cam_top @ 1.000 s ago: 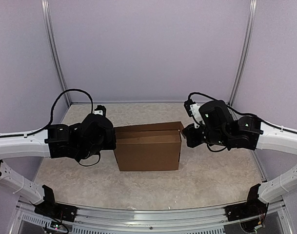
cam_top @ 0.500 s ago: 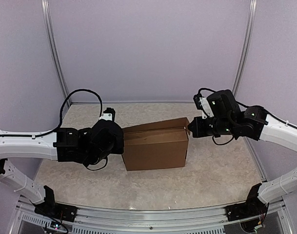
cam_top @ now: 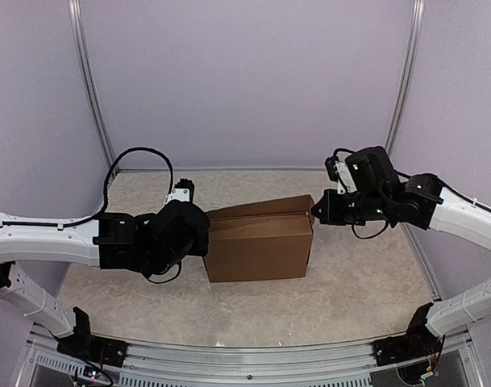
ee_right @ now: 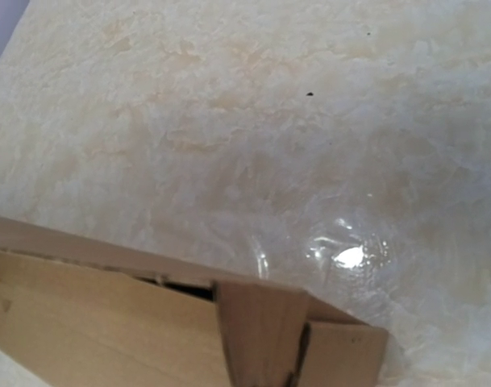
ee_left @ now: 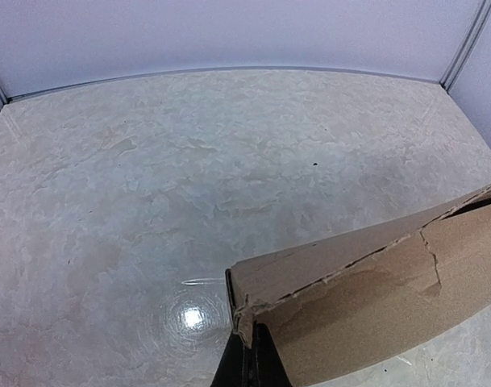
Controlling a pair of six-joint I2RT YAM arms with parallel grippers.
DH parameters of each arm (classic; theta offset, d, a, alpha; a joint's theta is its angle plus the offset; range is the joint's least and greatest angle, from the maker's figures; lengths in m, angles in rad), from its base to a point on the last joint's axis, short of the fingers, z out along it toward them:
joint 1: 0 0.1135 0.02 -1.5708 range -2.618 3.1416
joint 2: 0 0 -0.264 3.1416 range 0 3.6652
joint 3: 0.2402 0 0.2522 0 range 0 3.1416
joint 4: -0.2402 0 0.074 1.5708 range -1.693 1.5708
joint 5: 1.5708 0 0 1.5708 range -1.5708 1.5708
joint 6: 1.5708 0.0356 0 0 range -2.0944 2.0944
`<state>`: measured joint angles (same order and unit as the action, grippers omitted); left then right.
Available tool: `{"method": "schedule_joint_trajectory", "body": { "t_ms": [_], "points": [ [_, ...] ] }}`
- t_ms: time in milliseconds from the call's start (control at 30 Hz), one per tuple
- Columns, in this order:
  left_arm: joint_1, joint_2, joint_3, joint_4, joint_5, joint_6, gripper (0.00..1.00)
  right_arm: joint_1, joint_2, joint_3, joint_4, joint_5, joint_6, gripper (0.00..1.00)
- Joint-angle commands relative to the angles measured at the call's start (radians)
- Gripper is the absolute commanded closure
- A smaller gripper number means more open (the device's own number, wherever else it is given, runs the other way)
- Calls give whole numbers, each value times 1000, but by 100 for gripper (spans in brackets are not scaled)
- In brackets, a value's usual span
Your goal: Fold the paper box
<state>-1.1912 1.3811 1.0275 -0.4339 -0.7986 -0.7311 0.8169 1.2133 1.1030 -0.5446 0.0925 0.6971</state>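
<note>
- Top external view: a brown cardboard paper box (cam_top: 257, 246) stands folded into a rectangular block near the middle of a pale, marbled table (cam_top: 350, 298); its long front face is turned toward the arm bases, and its right end sits slightly farther back than its left
- Plain lilac walls (cam_top: 245, 81) close in the table on three sides
- From the left, the left arm (cam_top: 43, 242) reaches in low, and its black wrist sits right against the left end of the box; a black cable (cam_top: 140, 153) loops above it
- From the right, the right arm (cam_top: 463, 218) reaches in, and the right pincer (cam_top: 314, 211) meets the upper right corner of the box
- Left wrist view: the left pincer (ee_left: 247, 363) shows at the bottom edge with its two dark fingers pressed together, fully closed; their tips touch the frayed lower corner of the box (ee_left: 366, 306); whether a sliver of cardboard is pinched between them cannot be told
- Along the upper edge of the box in this view, a dark slit shows where one flap lies not quite flush; the cardboard beside it is creased and torn
- Right wrist view: the box (ee_right: 92, 322) fills the bottom left, with a folded tab at its end and a dark gap between two panels; bare table (ee_right: 229, 121) with a bright light reflection fills the remainder
- Fingers of the right pincer do not show in this view; it is fully closed, and nothing is seen held in it
</note>
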Motion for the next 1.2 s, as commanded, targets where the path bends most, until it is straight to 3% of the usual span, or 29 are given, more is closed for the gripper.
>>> {"method": "schedule_joint_trajectory", "body": {
  "t_ms": [0, 400, 700, 1167],
  "points": [
    [-11, 50, -24, -105, 100, 12, 100, -4, 5, -12, 69, -43, 44, 100],
    [-12, 53, -24, -104, 105, 9, 100, 1, 11, -72, 103, -35, 5, 100],
    [-12, 63, -12, -114, 110, 6, 100, 40, -27, -146, 86, 70, -41, 100],
    [-4, 70, -33, -97, 167, -20, 100, 156, -46, -298, 214, 244, -50, 100]
  ]
}}
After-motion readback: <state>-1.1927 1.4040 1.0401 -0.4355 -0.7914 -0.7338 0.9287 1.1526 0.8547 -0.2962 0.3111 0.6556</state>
